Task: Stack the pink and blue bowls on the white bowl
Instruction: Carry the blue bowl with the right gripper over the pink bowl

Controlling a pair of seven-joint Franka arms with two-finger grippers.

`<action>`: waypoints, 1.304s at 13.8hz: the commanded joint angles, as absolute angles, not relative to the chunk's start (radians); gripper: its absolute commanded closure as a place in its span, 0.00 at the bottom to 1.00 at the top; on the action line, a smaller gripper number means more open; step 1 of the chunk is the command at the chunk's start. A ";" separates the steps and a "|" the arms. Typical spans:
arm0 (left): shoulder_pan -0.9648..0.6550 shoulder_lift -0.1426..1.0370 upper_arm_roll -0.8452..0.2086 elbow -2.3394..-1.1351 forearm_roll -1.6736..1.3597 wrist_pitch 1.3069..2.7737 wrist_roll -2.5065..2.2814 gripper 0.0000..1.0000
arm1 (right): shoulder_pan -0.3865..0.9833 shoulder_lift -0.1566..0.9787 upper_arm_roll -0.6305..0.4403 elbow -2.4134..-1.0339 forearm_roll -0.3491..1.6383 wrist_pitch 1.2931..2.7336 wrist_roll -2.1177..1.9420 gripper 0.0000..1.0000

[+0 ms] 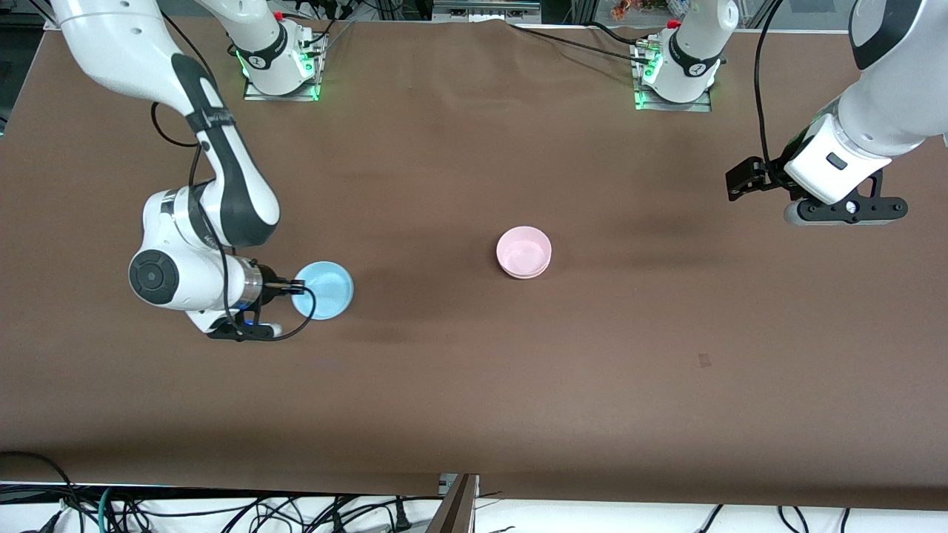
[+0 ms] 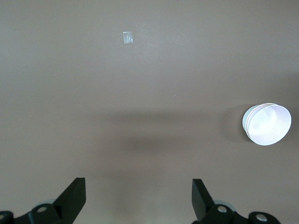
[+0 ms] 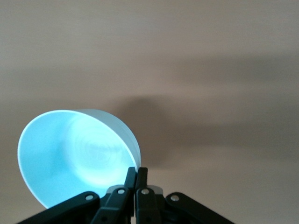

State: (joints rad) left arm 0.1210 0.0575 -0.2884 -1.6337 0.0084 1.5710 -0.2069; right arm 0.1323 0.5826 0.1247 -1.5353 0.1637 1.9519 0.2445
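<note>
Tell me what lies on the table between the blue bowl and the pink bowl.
Nothing: the front view shows only bare brown table between the blue bowl, pinched by the right gripper, and the pink bowl.

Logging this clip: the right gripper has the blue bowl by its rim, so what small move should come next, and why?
Probably carry the blue bowl toward the pink bowl, which already appears nested on a paler bowl mid-table. The right gripper is shut on its rim, with bare table between them. The left gripper waits open at its end.
</note>
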 commanded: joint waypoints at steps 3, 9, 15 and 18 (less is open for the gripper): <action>-0.020 0.080 -0.140 -1.585 0.003 1.572 -0.181 0.00 | 0.196 0.583 0.261 -1.488 0.273 1.950 0.518 1.00; -0.021 0.078 -0.150 -1.585 0.002 1.560 -0.189 0.00 | 0.478 0.661 0.259 -1.489 0.270 2.245 0.878 1.00; -0.011 0.078 -0.141 -1.585 0.002 1.552 -0.181 0.00 | 0.566 0.680 0.245 -1.493 0.244 2.332 0.945 1.00; -0.011 0.078 -0.146 -1.585 0.002 1.552 -0.179 0.00 | 0.577 0.721 0.245 -1.493 0.224 2.362 0.945 1.00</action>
State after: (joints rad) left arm -0.0104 0.0642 -0.1459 -1.6141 0.0084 1.5716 -0.2050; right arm 0.5571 0.6953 0.2562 -1.4983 0.2526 2.3283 0.9224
